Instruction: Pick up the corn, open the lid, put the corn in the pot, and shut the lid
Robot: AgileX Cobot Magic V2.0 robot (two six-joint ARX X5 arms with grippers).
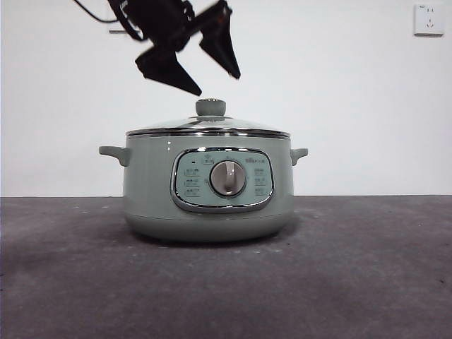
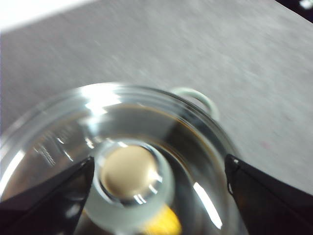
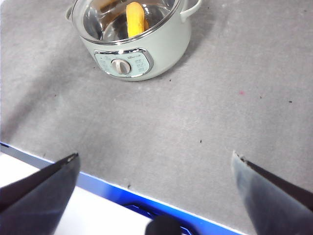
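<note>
The grey tabletop [image 1: 367, 282] carries the pot [image 1: 148, 191], its dial facing the front camera. The lid [image 1: 208, 128] sits closed on the pot's rim, knob upright. Through the glass the corn [image 3: 135, 18] lies inside the pot (a yellow cob, seen from the right wrist). The left pincer [image 1: 198, 67] hangs just above the knob at about 11 o'clock, spread wide and holding nothing. The right pincer [image 3: 154, 164] waits well apart from the pot over the tabletop's edge, also wide open and empty.
</note>
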